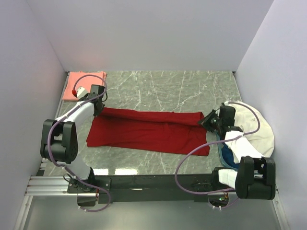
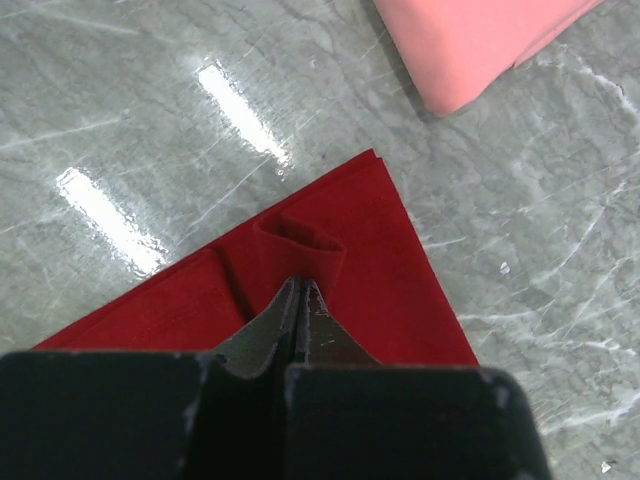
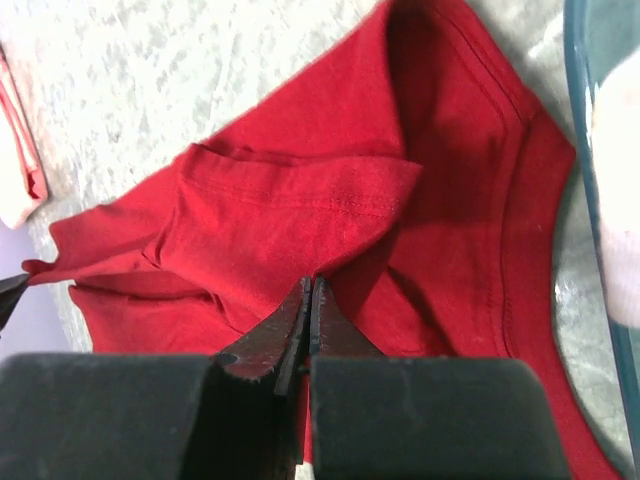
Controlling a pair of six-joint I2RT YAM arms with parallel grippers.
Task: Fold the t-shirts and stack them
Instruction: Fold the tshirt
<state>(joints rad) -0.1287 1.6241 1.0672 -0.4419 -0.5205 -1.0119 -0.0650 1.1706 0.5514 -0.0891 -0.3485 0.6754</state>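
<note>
Nearest the overhead camera, a dark rail point(image 1: 153, 182) carries both arms at the near edge of the marble-patterned table point(image 1: 168, 91). The deep red t-shirt point(image 1: 148, 132) lies spread lengthwise across the middle of the table, and the salmon-pink t-shirt point(image 1: 91, 76) lies folded in the far left corner, partly covered by the left arm. The left gripper point(image 1: 99, 109) sits at the red shirt's far left corner and the right gripper point(image 1: 207, 120) at its far right end; how the jaws stand cannot be made out from this height. White cloth point(image 1: 254, 132) fills a blue-green bin point(image 1: 224, 155) at the right, half hidden by the right arm. Left wrist view: the left gripper point(image 2: 300, 285) is closed tight, pinching a small raised loop of the deep red t-shirt point(image 2: 400, 290) near its pointed corner; a corner of the salmon-pink t-shirt point(image 2: 480, 40) lies apart at the top, cut off by the frame. Right wrist view: the right gripper point(image 3: 310, 285) is likewise closed, its tips nipping the deep red t-shirt point(image 3: 300, 190) beneath a lifted, hemmed flap whose stitching shows only here. The bin rim point(image 3: 580, 100) and white cloth point(image 3: 620, 200) are cropped at the right; a pale object at the left edge is too blurred to identify.
</note>
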